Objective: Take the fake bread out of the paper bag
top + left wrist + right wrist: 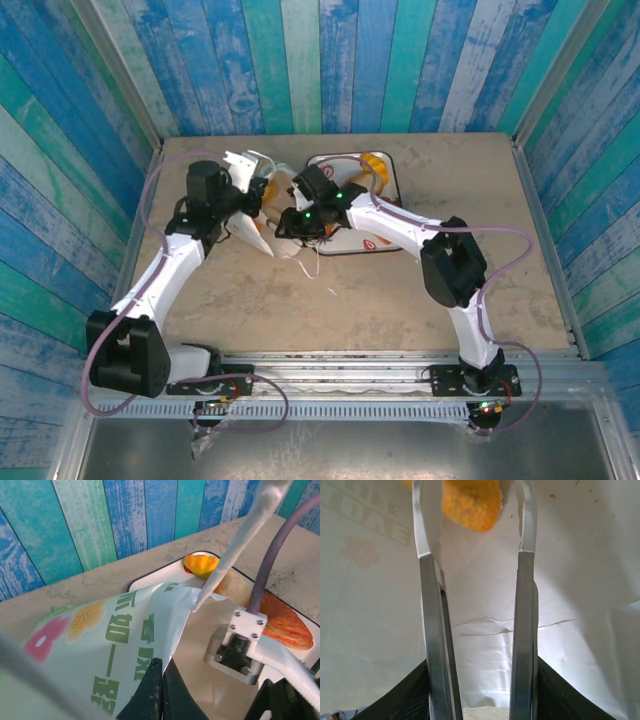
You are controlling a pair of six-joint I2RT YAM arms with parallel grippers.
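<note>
The white paper bag (256,232) lies on the table left of the tray, its mouth toward my right arm. My left gripper (162,669) is shut on the bag's (125,630) upper edge and holds the mouth up. My right gripper (482,702) holds the metal tongs (524,630), which reach into the bag (370,610). One orange piece of fake bread (470,502) lies deep inside between the tong arms, with a gap on its right side. More fake bread rests on the tray: a yellow bun (201,565) and a long orange roll (282,622).
The white tray (385,245) sits just right of the bag, under my right arm (400,225). Both wrists crowd together at the bag's mouth (285,215). A white bag handle and a purple cable (265,565) cross the left wrist view. Blue plank walls ring the table.
</note>
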